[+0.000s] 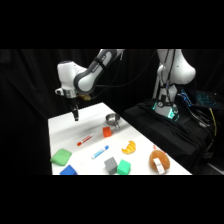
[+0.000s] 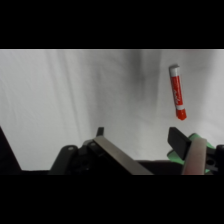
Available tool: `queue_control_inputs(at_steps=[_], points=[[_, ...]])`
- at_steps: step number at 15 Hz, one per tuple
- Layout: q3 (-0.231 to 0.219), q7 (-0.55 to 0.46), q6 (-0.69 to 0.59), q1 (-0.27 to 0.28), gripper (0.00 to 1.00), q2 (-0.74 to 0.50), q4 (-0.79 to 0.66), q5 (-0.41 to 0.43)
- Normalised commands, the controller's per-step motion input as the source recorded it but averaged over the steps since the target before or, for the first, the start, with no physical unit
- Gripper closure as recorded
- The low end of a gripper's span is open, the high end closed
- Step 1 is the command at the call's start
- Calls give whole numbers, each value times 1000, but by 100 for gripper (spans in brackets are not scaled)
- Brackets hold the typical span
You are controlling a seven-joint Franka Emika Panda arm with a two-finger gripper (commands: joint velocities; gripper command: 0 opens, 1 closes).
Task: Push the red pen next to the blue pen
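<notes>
Red pen (image 1: 84, 140) lies bare on the table (image 1: 65, 125), blue pen (image 1: 100, 151) near it toward the front, apart, roughly parallel; gripper (image 1: 76, 118) hangs above the table behind the red pen, touching nothing, fingers spread with nothing between them; risk: an off-centre shove would spin or roll the pen instead of sliding it, or overshoot into the blue one; wrist view shows the finger gap, red pen (image 2: 177, 92) and part of a green object only; side view alone shows the blue pen and orange-red cube (image 1: 107, 132).
</notes>
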Motion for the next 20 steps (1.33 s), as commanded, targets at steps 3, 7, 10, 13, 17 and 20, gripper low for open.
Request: queue_control_inputs(at_steps=[3,7,10,13,17,20], points=[[147,-351,-162,-144,0,300,410,56],[138,-312,-109,-107,0,237,274,28],[119,-265,-44,-89,0,188,177,-1],[102,-237,33,-88,0,162,162,-25],[68,-178,149,-56,0,119,130,-82],[75,-142,199,-37,0,123,103,-95]])
